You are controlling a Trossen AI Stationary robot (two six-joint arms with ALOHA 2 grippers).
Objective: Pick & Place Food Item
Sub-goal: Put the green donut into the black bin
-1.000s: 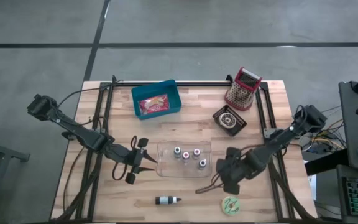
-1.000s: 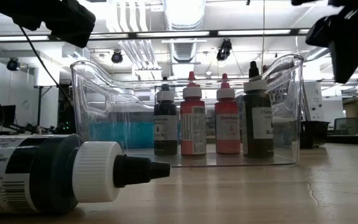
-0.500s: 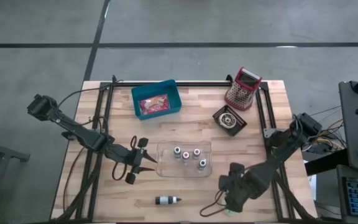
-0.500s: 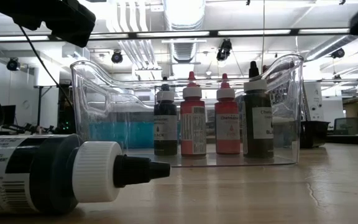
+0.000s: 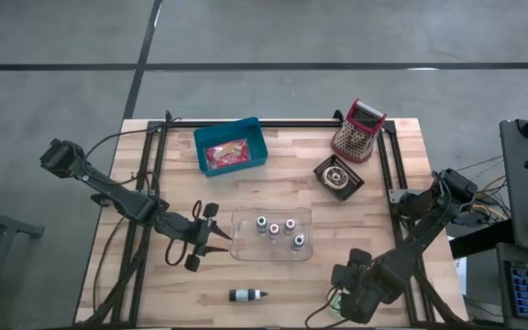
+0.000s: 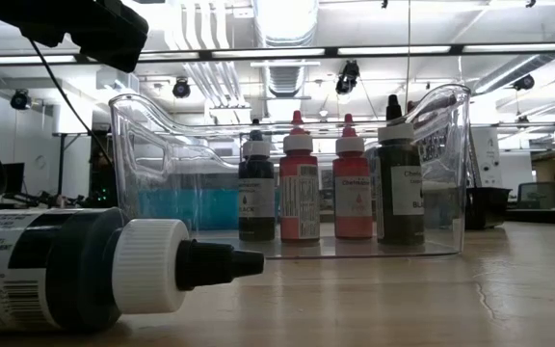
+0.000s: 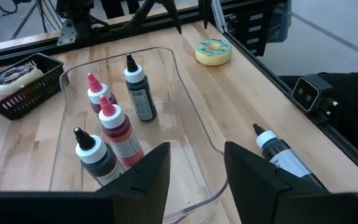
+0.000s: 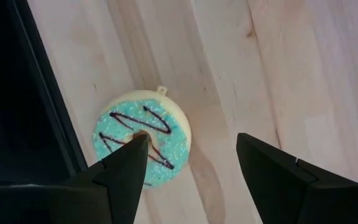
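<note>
right gripper (image 8: 188, 177) hovering, jaws released | round squishy-looking donut with blue icing (image 8: 142, 147) lying under one jaw, off-centre | probably light, soft: pinch across ring

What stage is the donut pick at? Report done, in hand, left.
Done: the right claw is above the donut, jaws open. In hand: nothing; the donut lies on the table, ungripped. Left: lower, grip, lift and place it. The left claw waits by the clear bin.

A robotics lab or workshop: bare concrete floor (image 5: 62, 37), exposed ceiling ducts (image 6: 210, 48), strip lights (image 6: 393, 50), wooden workbench (image 5: 282, 179) ringed by black metal framing (image 5: 149, 165).
</note>
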